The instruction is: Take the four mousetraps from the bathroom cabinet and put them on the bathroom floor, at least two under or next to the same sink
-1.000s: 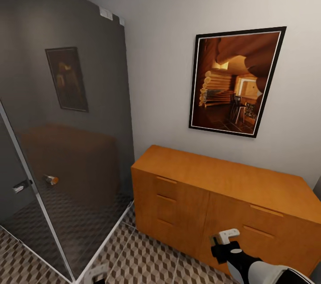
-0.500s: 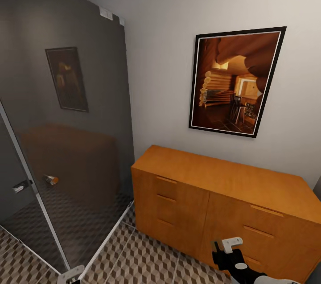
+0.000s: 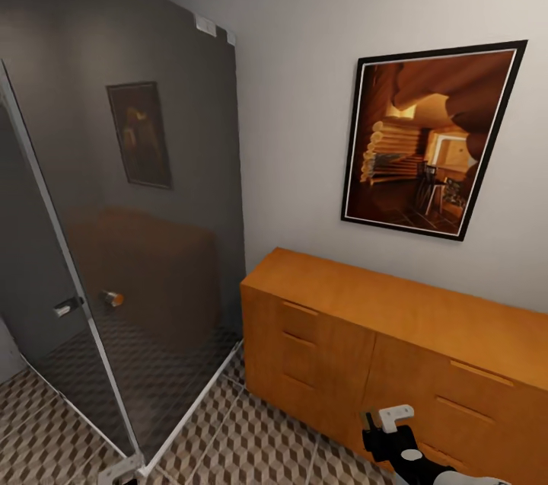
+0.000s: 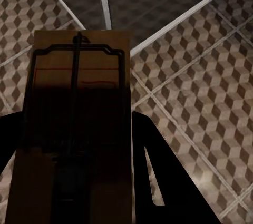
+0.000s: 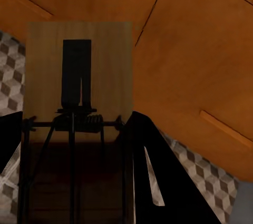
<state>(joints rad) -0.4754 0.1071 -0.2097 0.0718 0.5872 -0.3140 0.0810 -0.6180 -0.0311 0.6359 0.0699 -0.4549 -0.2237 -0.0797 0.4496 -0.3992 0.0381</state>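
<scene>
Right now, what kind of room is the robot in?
Most likely a bathroom: a tinted glass shower enclosure stands on cube-patterned floor tiles, beside a low orange-brown wooden cabinet under a framed picture. No sink or toilet is in view, so this is a hedged guess.

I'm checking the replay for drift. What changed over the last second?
The right end effector dropped lower in the head view, then the head camera turned left, shifting the cabinet and painting rightward. Each end effector stays shut on a mousetrap; the cabinet drawers remain closed.

Bathroom — glass shower screen [image 3: 152,241], tiled floor [image 3: 259,439].
</scene>
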